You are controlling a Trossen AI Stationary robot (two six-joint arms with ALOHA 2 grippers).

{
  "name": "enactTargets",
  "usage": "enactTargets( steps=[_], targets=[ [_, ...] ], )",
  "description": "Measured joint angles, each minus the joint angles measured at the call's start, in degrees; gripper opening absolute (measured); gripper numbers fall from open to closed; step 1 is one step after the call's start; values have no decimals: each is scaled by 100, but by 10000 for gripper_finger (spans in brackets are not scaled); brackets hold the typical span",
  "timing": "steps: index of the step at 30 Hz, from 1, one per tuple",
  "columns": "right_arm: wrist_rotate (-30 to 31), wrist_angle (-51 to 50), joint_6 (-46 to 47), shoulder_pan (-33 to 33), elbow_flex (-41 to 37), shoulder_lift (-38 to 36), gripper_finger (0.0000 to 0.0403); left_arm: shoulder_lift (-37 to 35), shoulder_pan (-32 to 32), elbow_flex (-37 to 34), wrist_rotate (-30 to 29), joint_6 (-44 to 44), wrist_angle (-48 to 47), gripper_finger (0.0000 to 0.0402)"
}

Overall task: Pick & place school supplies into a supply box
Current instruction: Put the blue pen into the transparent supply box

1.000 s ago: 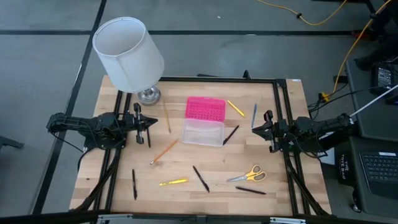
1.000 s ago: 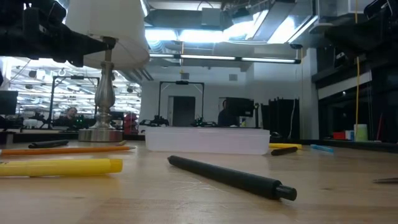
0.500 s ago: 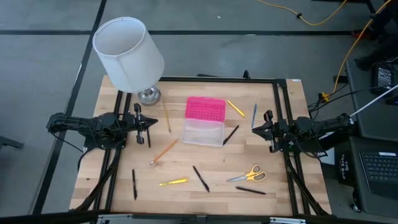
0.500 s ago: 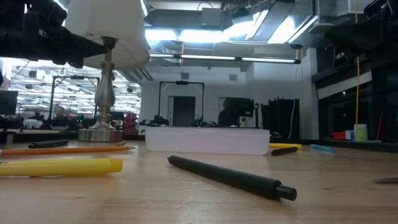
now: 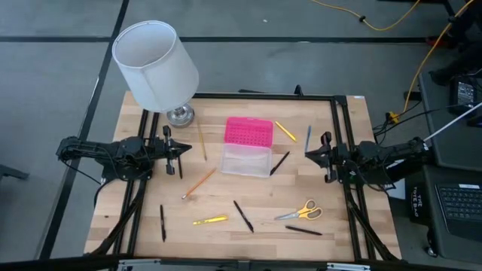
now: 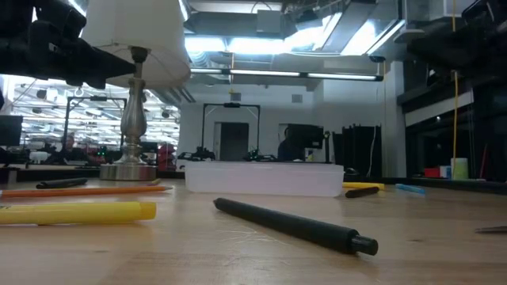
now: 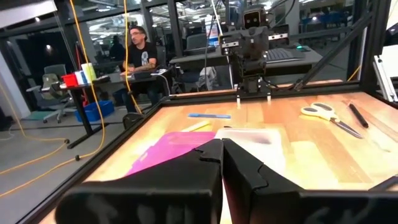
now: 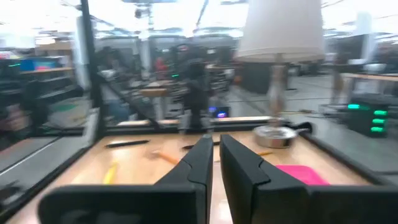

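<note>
Nearest the desk's (image 5: 354, 113) front edge lie three black pens (image 5: 242, 215), a yellow marker (image 5: 209, 220) and the scissors (image 5: 299, 211). At mid-desk the supply box (image 5: 247, 145) sits open, pink lid flat behind its clear base. Left gripper (image 5: 178, 150) and right gripper (image 5: 317, 153) flank it, well apart, fingers pressed together, empty. A lamp (image 5: 156, 65) stands at the far left corner.
</note>
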Motion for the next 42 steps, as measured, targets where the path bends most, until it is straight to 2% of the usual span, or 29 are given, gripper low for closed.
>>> enactTargets(
  steps=[5,11,16,19,24,30,35,42],
  targets=[
    [246,4,226,-2,2,0,36,-1,1,1,-2,-32,5,4],
    [730,26,-132,0,2,2,36,-2,2,0,2,-169,55,4],
    [1051,27,186,-1,2,3,36,0,2,0,-127,-77,55,3],
    [1076,26,262,-2,2,11,36,0,2,2,-279,-79,55,3],
    [1081,34,-215,0,2,71,36,0,2,2,-267,-186,54,3],
    [1195,4,-373,0,113,481,8,0,2,2,-274,-193,55,3],
    [1262,33,-496,-1,501,1042,12,101,2,2,-288,-191,108,3],
    [1716,15,-228,-2,780,1848,5,751,2,231,-299,-234,135,3]
  ],
)
